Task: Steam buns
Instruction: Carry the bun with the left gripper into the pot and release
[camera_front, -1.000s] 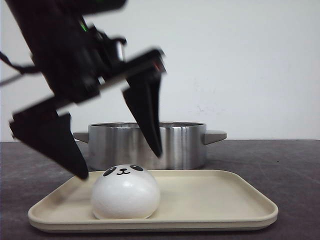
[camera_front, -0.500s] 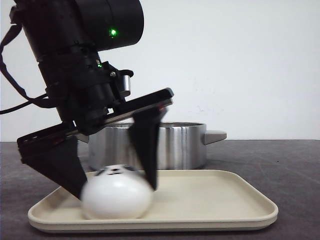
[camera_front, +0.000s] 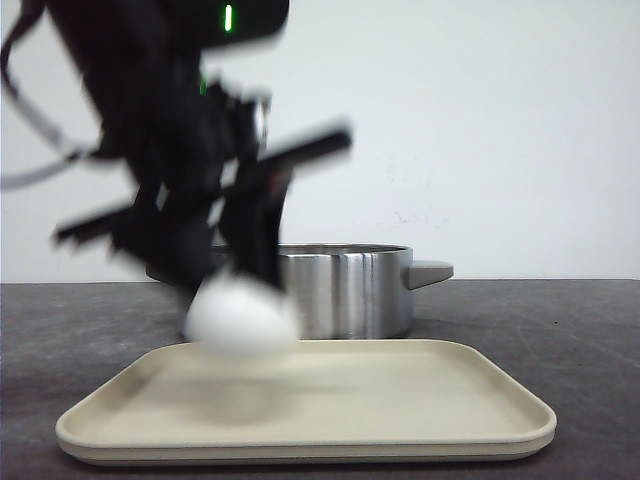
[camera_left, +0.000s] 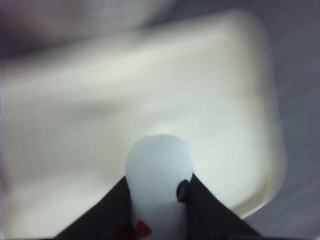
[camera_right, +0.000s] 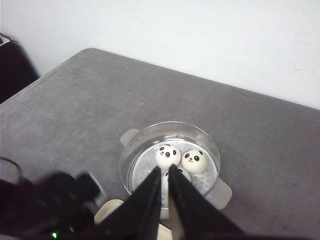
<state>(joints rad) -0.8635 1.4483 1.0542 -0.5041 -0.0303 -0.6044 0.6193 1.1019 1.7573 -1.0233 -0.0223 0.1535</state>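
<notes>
Bun, the round white panda-faced one (camera_front: 240, 318), is pinched between the black fingers of the left gripper (camera_left: 159, 200), hanging blurred above the cream rectangular tray (camera_front: 420, 400), in front of the steel pot (camera_front: 345, 290). Right gripper (camera_right: 164, 195) is closed, empty, above the pot where other panda buns (camera_right: 182, 158) sit.

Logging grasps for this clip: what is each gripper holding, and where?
Left gripper clamps a bun across its sides, lifted off the tray. Right gripper holds nothing.
</notes>
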